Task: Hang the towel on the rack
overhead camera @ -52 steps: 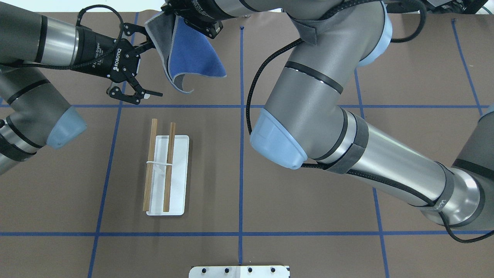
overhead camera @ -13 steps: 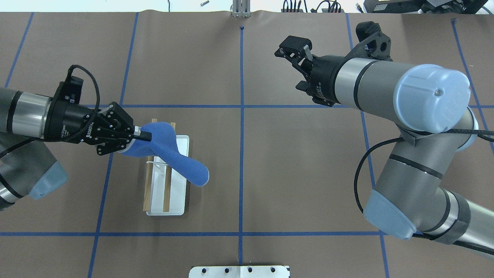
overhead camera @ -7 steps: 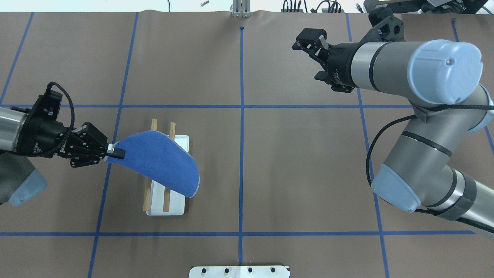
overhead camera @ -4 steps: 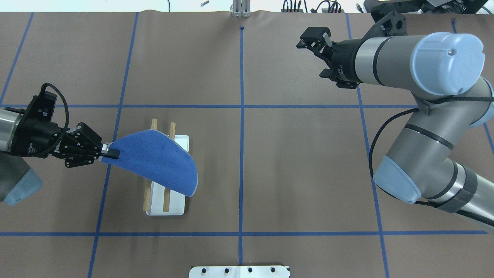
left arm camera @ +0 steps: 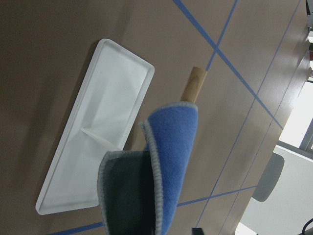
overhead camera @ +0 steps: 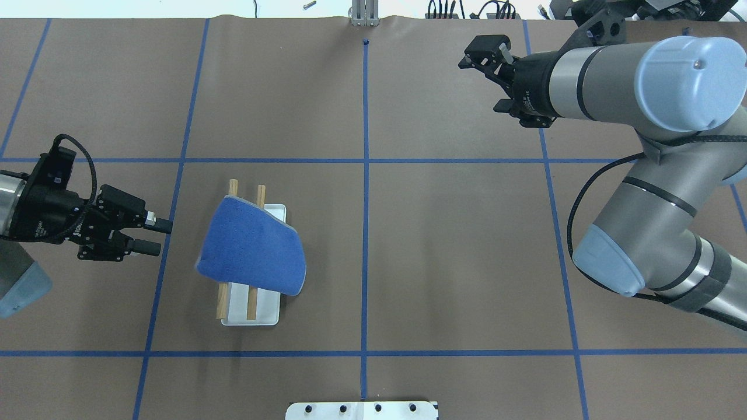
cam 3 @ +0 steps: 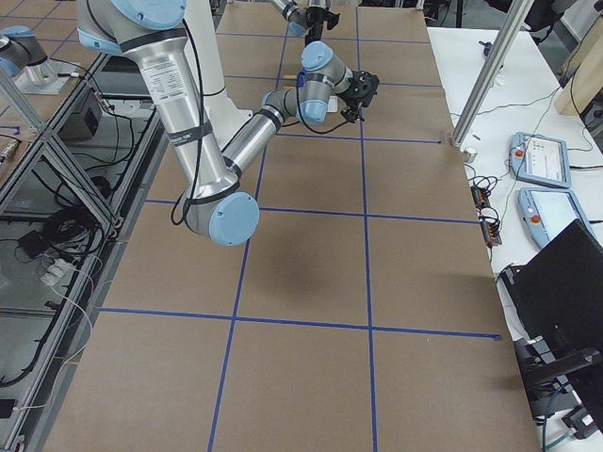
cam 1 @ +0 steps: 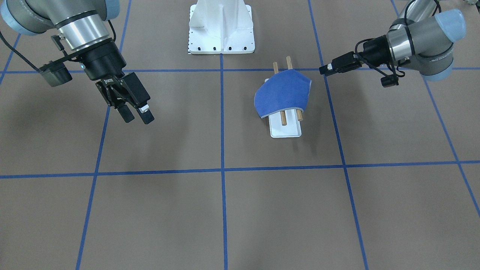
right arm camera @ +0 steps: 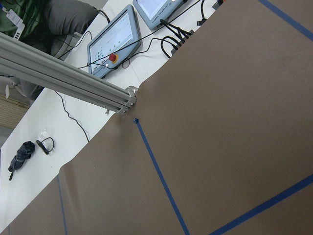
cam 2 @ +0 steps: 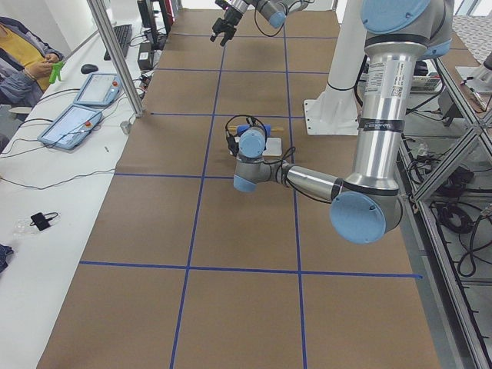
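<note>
The royal-blue towel [overhead camera: 251, 248] lies draped over the rack's two wooden bars [overhead camera: 233, 188], with both sides hanging down. The bars stand over a white base tray [overhead camera: 264, 308]. In the front view the towel [cam 1: 283, 93] covers the rack's far half, and the tray [cam 1: 287, 130] and bar ends show. My left gripper [overhead camera: 157, 237] is open and empty, a short way left of the towel. It also shows in the front view [cam 1: 323, 70]. The left wrist view shows the towel's folded edge [left arm camera: 168, 161] over a bar [left arm camera: 193, 90]. My right gripper [overhead camera: 480, 83] is open and empty, far off at the back right.
The robot's white mount plate [overhead camera: 362, 410] sits at the near table edge. Blue tape lines [overhead camera: 365, 175] grid the brown table. An aluminium post [right arm camera: 73, 83] and operator tablets [right arm camera: 115, 36] stand past the far edge.
My left gripper has opened, let go of the towel and drawn back to the left. The towel's freed side has dropped over the rack. My right arm has moved well away to the right and come lower.
</note>
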